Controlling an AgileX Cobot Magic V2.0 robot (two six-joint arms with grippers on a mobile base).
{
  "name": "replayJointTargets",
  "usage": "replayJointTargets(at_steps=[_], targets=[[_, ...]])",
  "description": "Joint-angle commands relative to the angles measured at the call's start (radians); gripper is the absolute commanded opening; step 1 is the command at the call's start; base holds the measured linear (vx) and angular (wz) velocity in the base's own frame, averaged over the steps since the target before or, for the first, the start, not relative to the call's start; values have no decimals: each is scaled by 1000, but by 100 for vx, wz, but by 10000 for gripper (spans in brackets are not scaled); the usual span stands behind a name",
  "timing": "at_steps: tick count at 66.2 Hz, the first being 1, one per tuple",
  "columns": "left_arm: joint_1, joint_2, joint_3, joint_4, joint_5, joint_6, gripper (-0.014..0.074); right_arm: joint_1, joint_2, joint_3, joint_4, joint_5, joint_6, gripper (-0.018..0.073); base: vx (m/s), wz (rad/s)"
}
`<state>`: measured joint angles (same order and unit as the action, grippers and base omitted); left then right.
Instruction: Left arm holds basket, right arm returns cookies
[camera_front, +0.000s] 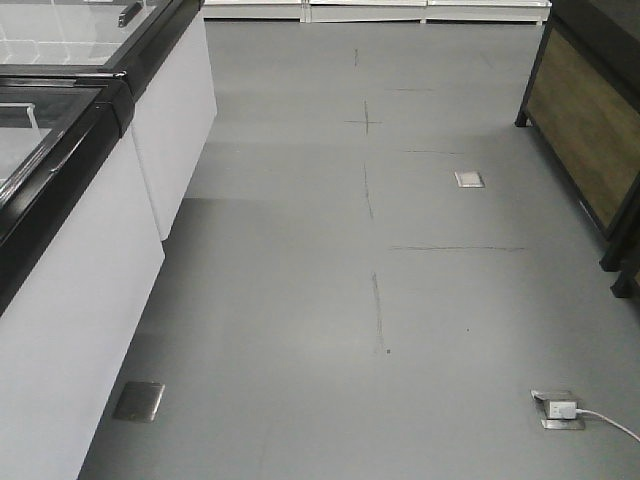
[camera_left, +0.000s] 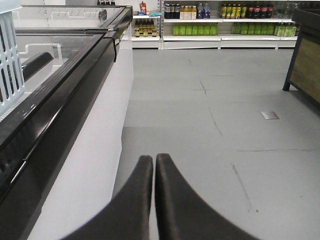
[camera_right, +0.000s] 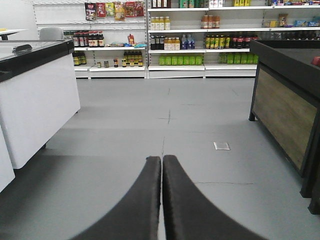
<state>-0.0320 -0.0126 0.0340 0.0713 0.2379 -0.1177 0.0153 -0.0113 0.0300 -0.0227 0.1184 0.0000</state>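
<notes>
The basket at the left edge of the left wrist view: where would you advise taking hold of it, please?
Only a slotted side wall of the basket shows; its handle is out of view. I would probably pinch the upper rim from above, one finger inside, since the wall stands upright. The left hand is shut and must open first.

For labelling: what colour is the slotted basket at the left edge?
The basket is light blue, clearest in the left wrist view.
</notes>
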Motion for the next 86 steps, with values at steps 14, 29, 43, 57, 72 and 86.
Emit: replayJointTargets(at_steps=[14,29,43,57,72,86], targets=[[1,-16,9,-1,-66,-1,-7,1,-10,-1,-5,-76,-9,-9,0,0],[1,-16,9,-1,-66,-1,-7,1,-10,-1,-5,-76,-9,-9,0,0],[1,-16,9,-1,-66,-1,-6,1,-10,-1,-5,-76,-9,-9,0,0],[1,-16,9,-1,-66,-1,-6,1,-10,-1,-5,-76,-9,-9,0,0],[1,-16,9,-1,-66,-1,-6,1,-10,-1,-5,-76,-9,-9,0,0],[1,-16,9,-1,-66,-1,-6,1,-10,-1,-5,-76,-9,-9,0,0]])
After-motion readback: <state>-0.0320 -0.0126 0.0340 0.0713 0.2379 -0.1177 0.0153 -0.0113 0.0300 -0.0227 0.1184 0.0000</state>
